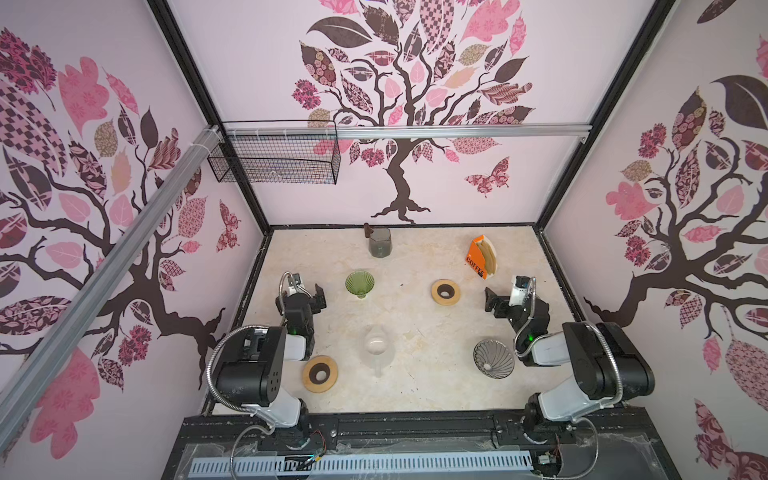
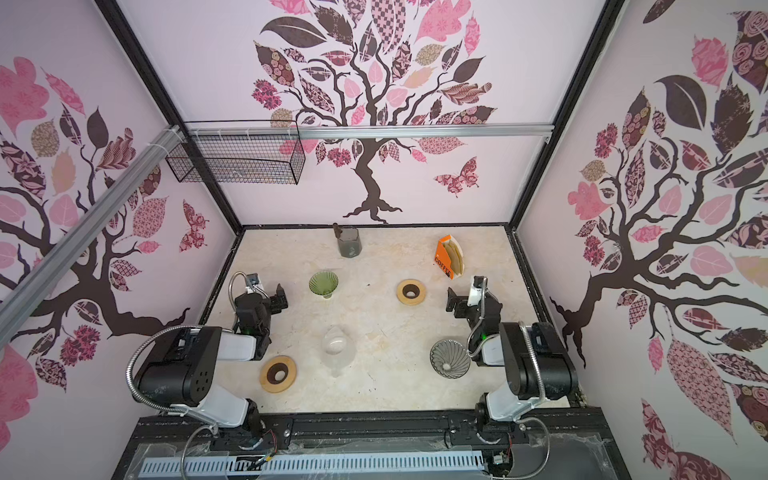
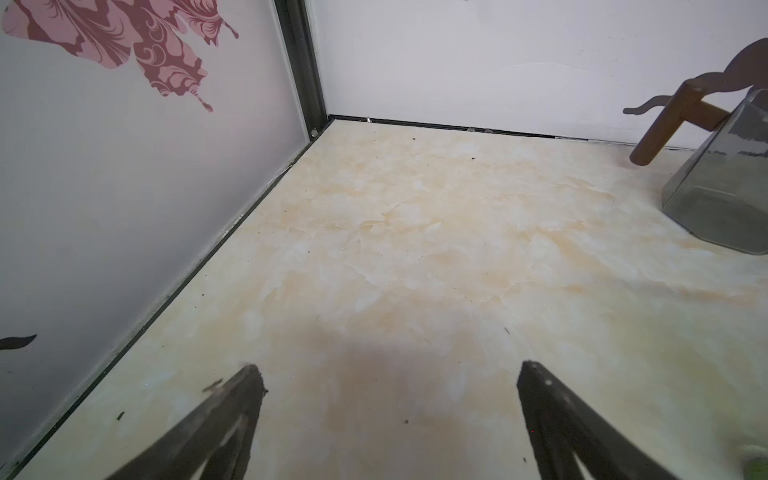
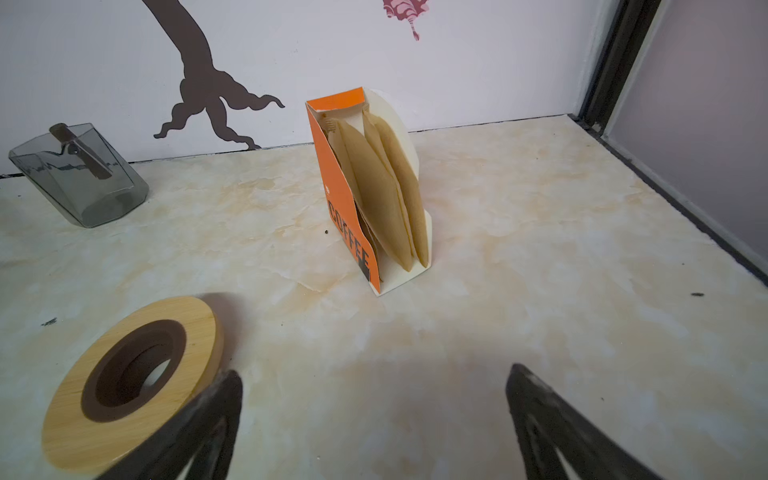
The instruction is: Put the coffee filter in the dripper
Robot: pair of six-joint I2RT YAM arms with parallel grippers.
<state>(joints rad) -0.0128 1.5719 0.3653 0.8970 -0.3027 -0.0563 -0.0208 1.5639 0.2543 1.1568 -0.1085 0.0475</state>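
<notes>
Brown paper coffee filters [image 4: 384,195] stand upright in an orange "COFFEE" holder [image 1: 478,257] [image 2: 445,257] at the back right of the table. Two drippers show in both top views: a green glass one [image 1: 360,283] [image 2: 323,283] left of centre, and a dark ribbed one [image 1: 493,358] [image 2: 450,358] at the front right. My left gripper [image 1: 319,297] [image 3: 390,374] hovers open just left of the green dripper, over bare table. My right gripper [image 1: 492,300] [image 4: 374,378] is open and empty, in front of the filter holder and apart from it.
A wooden ring [image 1: 445,292] [image 4: 133,374] lies just left of the right gripper, another [image 1: 319,373] at the front left. A clear glass carafe [image 1: 377,349] stands mid-front. A grey glass pitcher with wooden handle [image 1: 380,241] [image 3: 723,187] sits by the back wall. A wire basket [image 1: 274,153] hangs high.
</notes>
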